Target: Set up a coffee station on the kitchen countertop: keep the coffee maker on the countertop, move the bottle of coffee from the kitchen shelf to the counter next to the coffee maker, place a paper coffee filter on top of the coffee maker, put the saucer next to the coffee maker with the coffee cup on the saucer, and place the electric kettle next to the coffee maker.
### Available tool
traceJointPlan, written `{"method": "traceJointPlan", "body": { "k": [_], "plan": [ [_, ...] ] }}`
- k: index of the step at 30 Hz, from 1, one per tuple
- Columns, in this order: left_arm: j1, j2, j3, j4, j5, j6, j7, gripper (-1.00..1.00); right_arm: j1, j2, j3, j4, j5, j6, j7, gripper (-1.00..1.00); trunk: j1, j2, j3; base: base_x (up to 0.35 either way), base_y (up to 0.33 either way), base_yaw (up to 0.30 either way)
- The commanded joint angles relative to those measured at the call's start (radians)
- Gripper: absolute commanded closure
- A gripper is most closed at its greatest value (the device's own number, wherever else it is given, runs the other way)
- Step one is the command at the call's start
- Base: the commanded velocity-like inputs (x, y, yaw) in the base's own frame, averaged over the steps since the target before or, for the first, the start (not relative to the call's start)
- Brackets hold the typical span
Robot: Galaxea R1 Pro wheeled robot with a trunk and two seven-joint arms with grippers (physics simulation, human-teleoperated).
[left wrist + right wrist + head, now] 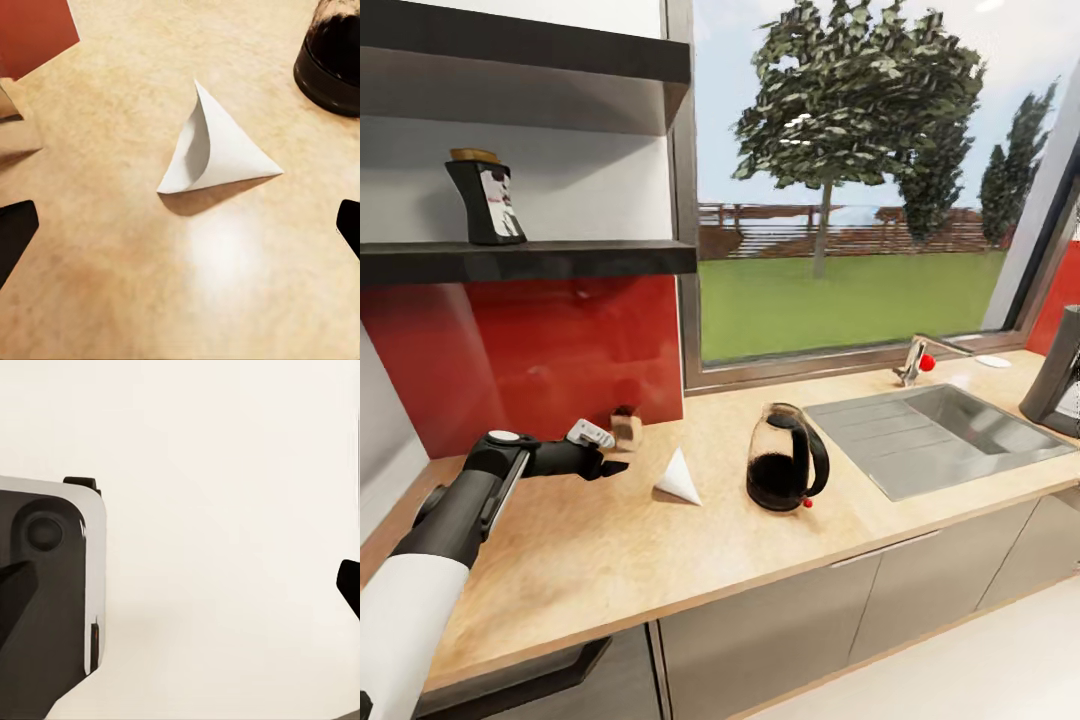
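Kitchen scene. Light wood table (600,560) runs along the wall, grey cabinet fronts (780,630) below, pale floor (980,670) at lower right. Steel sink (930,430) set into the table, faucet (912,362) with a red knob behind it. Red glossy backsplash (530,350) under two dark wall shelves (530,260). Large window (860,180) shows lawn, trees, a wooden fence, daylight sky. White wall (570,180) between the shelves.

The counter (610,560) carries a filter (678,478), a kettle (785,472), a small block (626,430) and a coffee maker (1060,375); the shelf (530,260) holds a bottle (487,200).
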Motion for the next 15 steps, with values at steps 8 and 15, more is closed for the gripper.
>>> {"method": "traceJointPlan", "body": {
  "k": [8,15],
  "plan": [
    [0.036,-0.007,0.0,0.033,-0.01,-0.043,-0.005,-1.0,0.0,0.0,-0.006,0.0,0.009,-0.001,-0.001,-1.0,0.001,-0.002,0.001,0.046,-0.022,-0.244],
    [0.049,-0.008,0.0,0.071,-0.011,-0.094,0.003,-1.0,0.0,0.003,-0.005,-0.002,0.009,-0.001,-0.001,-1.0,0.001,-0.002,0.001,0.01,-0.001,-0.051]
  ]
}}
